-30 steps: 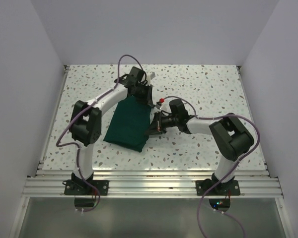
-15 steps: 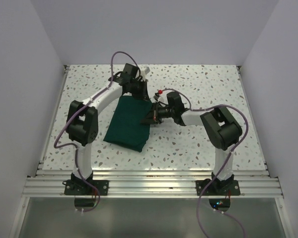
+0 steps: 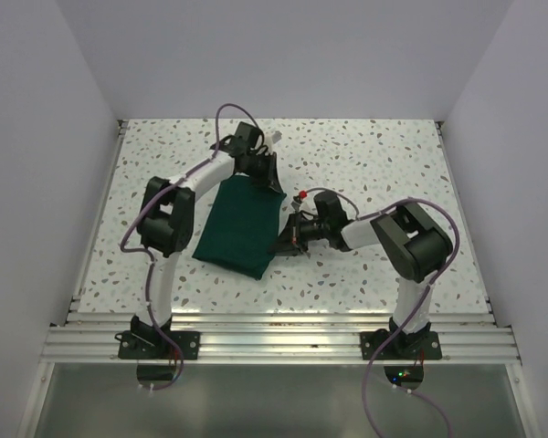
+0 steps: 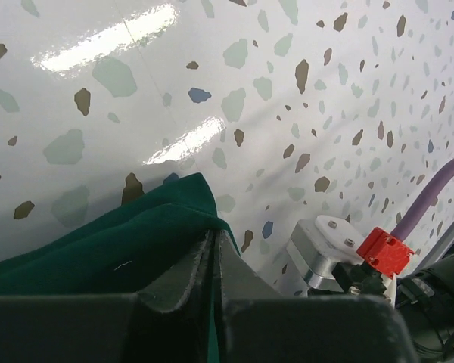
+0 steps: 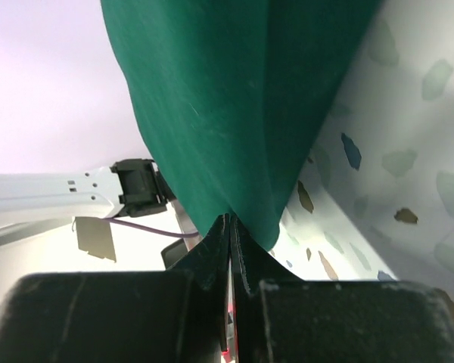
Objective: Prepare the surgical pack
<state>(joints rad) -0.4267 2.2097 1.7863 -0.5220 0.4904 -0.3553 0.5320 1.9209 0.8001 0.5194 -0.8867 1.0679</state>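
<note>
- The surgical pack (image 3: 240,228), a folded green bundle, lies on the worktop (image 3: 384,155), left of centre.
- The left hand (image 3: 272,185) is clenched on its far right corner.
- The right hand (image 3: 283,243) pinches its right edge, nearer the front.

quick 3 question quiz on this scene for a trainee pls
1. True or false: the drape lies spread out as a wide flat sheet.
2. Where does the right gripper grip the drape? A its right edge; B its left edge; C its middle.
3. Fill in: the left gripper is shut on the drape's ___ right corner (near or far).

Key: 1 false, it is a folded bundle; 2 A; 3 far.
</note>
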